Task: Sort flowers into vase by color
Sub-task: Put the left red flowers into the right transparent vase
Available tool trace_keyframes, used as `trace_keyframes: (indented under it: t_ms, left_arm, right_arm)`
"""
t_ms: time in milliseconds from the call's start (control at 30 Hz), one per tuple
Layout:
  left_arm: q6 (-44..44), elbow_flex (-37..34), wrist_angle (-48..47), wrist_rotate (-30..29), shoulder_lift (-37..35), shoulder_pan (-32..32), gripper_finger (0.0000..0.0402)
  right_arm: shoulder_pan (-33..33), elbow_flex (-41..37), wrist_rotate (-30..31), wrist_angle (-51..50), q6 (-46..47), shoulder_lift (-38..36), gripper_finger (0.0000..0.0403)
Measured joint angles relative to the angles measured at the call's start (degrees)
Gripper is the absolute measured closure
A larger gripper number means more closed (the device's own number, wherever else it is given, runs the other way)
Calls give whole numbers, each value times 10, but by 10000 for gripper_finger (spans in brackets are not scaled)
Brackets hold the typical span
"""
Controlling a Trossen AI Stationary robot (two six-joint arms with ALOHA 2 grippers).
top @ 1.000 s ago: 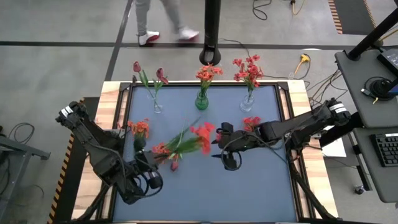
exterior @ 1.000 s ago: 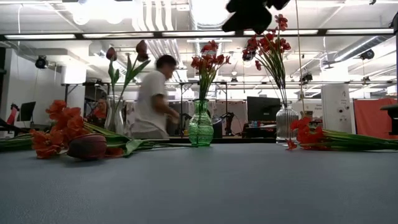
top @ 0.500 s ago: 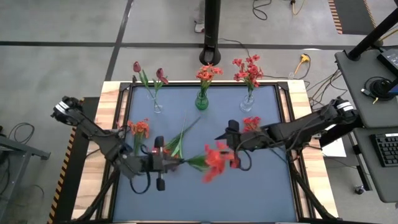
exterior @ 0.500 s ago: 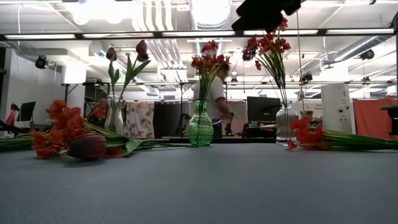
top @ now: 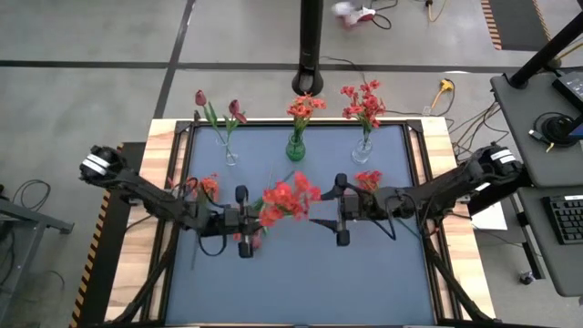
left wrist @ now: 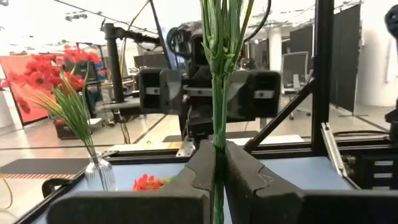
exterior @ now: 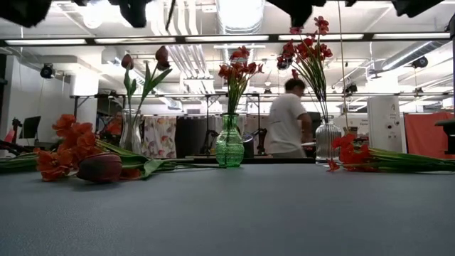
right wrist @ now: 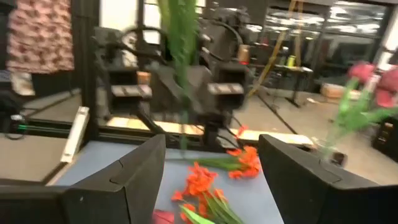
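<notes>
Left wrist view: green stem [left wrist: 217, 118] pinched upright between left claw [left wrist: 219, 168].

You get even, bright overhead light on the table [top: 301, 273] — shadows there are faint; from table height the ceiling lights [exterior: 242, 11] glare white and the near tabletop goes soft; the right wrist view is smeared throughout with motion blur; the left wrist view shows a sharp stem [left wrist: 219, 93] against a washed-out, bright background.
</notes>
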Motion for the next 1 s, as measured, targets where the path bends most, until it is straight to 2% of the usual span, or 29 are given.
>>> trace_keyframes:
  t_ms: [333, 667, 833, 1000]
  left_arm:
    - [5, 12, 118, 1, 108, 31, 400]
    - [-5, 24, 123, 0, 135, 36, 400]
    - [-12, 23, 130, -2, 139, 36, 398]
    - [-13, 21, 131, -2, 139, 36, 393]
  right_arm:
    - [-6, 81, -11, 4, 24, 84, 154]
    - [-9, 146, -13, 3, 14, 132, 161]
    - [-9, 165, -13, 2, 8, 154, 209]
    - [-10, 166, -10, 4, 8, 154, 290]
